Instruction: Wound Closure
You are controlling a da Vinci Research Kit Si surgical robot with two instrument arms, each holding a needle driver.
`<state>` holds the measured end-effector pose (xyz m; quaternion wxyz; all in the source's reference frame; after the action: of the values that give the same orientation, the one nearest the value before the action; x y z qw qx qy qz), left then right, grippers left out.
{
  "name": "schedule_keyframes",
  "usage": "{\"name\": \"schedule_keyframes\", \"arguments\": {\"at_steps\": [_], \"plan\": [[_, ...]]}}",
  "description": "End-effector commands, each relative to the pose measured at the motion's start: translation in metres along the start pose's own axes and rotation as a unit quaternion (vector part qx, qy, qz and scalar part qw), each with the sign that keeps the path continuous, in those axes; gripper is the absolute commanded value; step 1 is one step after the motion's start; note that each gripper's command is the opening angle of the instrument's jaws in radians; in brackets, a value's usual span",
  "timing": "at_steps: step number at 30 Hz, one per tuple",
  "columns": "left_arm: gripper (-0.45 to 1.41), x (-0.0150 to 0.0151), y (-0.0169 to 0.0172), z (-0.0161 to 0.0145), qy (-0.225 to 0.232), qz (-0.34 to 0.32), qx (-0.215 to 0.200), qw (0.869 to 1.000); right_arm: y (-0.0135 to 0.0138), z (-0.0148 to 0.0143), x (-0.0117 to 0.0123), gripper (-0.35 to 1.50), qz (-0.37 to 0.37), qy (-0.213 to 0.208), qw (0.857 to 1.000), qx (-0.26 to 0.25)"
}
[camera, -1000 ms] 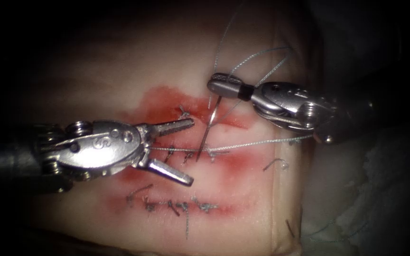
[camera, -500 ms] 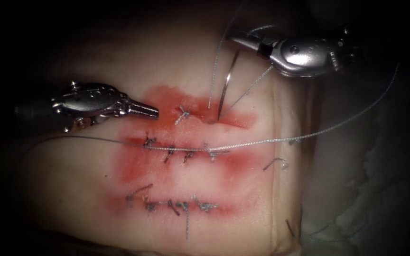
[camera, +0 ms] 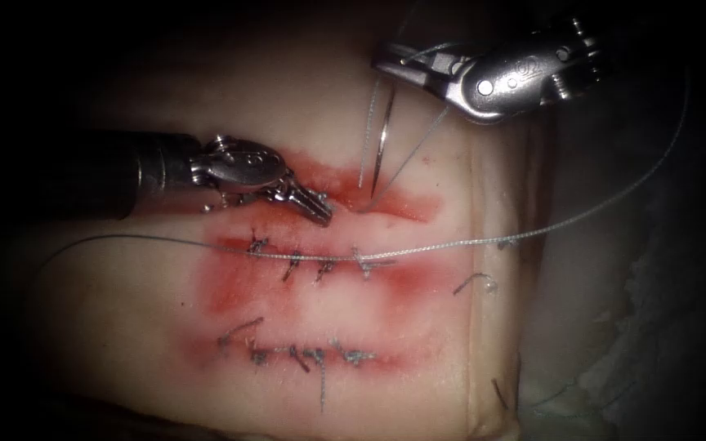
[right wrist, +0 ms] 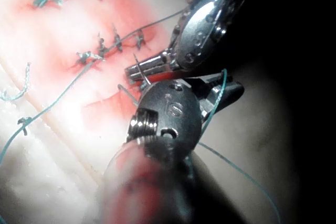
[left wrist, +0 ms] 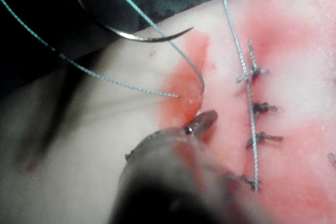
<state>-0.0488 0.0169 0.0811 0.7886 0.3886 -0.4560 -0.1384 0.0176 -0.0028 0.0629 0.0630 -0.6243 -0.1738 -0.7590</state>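
Gripping the curved needle (camera: 382, 139) near its thread end, the right tool (camera: 398, 65) sits above the uppermost cut, its jaws pinched on the needle. The needle hangs downward from the jaws, and its point hangs free above the tissue (camera: 165, 327), only appearing over the right part of the top cut (camera: 369, 200) in the endoscope view. In the left wrist view the needle (left wrist: 173, 51) arcs from the right tool toward the edge of the red patch. Thread (camera: 418, 151) runs from the right tool's jaws down toward the top cut, and a longer strand (camera: 451, 243) lies across the middle row of stitches (camera: 312, 265) and off to the right of the tissue. The left tool (camera: 320, 211) rests with its jaws pressed together, holding nothing, tip on the red fluid at the top cut just left of where the thread enters. The left wrist view shows this tip (left wrist: 202, 123) touching the stained tissue near where the thread enters. A lower row of stitches (camera: 304, 353) lies further down the tissue.
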Motion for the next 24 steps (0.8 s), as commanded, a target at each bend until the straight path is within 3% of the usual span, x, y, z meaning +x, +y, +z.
{"name": "schedule_keyframes", "arguments": {"at_steps": [1, 7, 14, 24], "plan": [[-0.45, -0.0012, 0.0005, -0.0003, -0.004, 0.000, 0.000, 1.000, 0.0003, 0.0009, 0.0000, -0.35, -0.004, -0.002, 1.000, 0.001], [-0.45, -0.0045, 0.0000, -0.0017, -0.029, -0.003, -0.004, 1.000, 0.0003, 0.0009, 0.0000, -0.35, -0.004, -0.003, 1.000, 0.000], [-0.45, -0.0039, 0.0014, -0.0005, -0.025, 0.002, -0.003, 1.000, 0.0003, 0.0009, -0.0001, -0.35, -0.006, -0.002, 1.000, 0.000], [-0.45, -0.0021, 0.0016, 0.0020, 0.028, -0.065, 0.052, 0.996, 0.0002, 0.0009, 0.0001, -0.35, -0.010, -0.002, 1.000, 0.001]]}}
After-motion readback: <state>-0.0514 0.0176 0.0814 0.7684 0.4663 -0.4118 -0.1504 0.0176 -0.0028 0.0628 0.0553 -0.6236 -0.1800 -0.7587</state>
